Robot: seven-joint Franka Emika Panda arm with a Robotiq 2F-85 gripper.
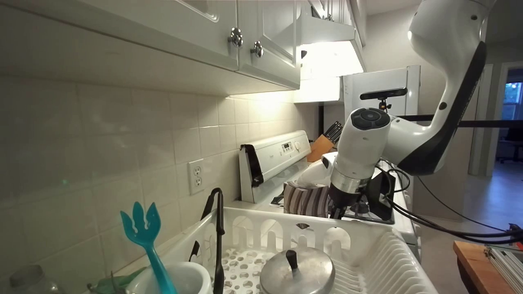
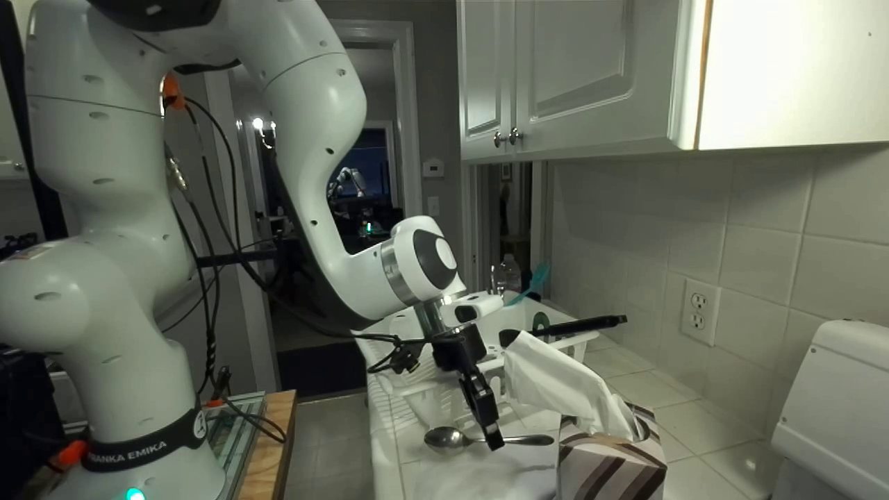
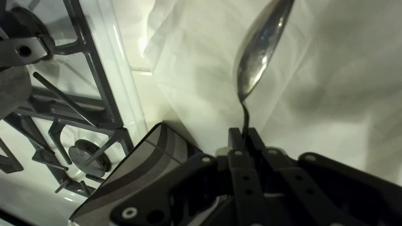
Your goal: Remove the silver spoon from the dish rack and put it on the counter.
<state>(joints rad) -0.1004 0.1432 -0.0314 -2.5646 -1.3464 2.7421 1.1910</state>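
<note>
Near the box (image 3: 138, 175), our gripper (image 3: 245, 135) pinches the spoon (image 3: 255, 66) by its handle, we judge for easy laying down; contact with the worktop (image 3: 151, 101) is unclear.

You are seeing a tiled wall (image 1: 122, 155), white cabinets (image 1: 196, 32) hanging above, a hood (image 1: 329, 30) glowing underneath, a window (image 1: 512, 96) (farther off) showing blue.

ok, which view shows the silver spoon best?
Wrist view: the silver spoon is largest, handle between the fingers, bowl's end cropped. An exterior view shows it smaller, full-length, crossed by the gripper. It's not visible elsewhere.
</note>
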